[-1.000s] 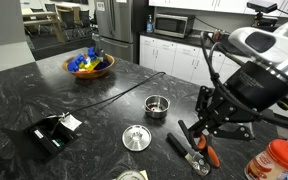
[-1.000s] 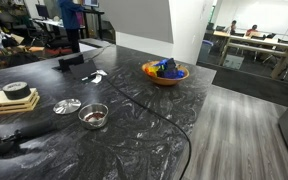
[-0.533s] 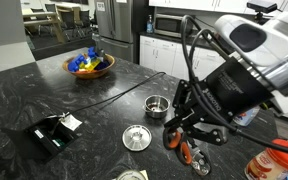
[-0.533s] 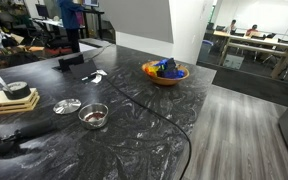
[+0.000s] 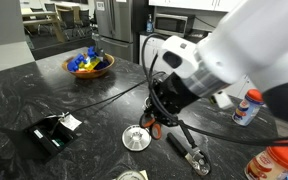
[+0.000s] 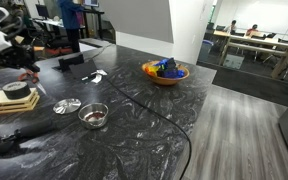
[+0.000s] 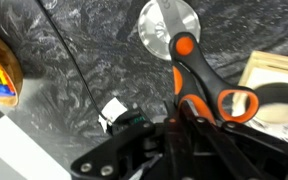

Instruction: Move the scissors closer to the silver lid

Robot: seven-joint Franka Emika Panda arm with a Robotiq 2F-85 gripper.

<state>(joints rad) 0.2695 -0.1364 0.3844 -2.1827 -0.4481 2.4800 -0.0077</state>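
My gripper (image 7: 184, 126) is shut on the scissors (image 7: 191, 72), a pair with orange and black handles, and holds them above the table. In the wrist view the silver lid (image 7: 169, 24) lies partly behind the scissors. In an exterior view the gripper (image 5: 152, 122) hangs next to the silver lid (image 5: 136, 138), with an orange bit of the scissors (image 5: 154, 128) showing. In an exterior view the gripper (image 6: 24, 70) is at the far left, above and behind the lid (image 6: 67, 105).
A small steel pot (image 6: 93, 116) stands beside the lid. A black-handled tool (image 5: 189, 152) lies on the counter. A wooden bowl (image 5: 89, 65), a black cable (image 5: 114, 92), a black device (image 5: 49, 135), a tape roll on wooden blocks (image 6: 14, 92) and jars (image 5: 274, 160) are around.
The gripper held the scissors and carried them across to just beside the silver lid.
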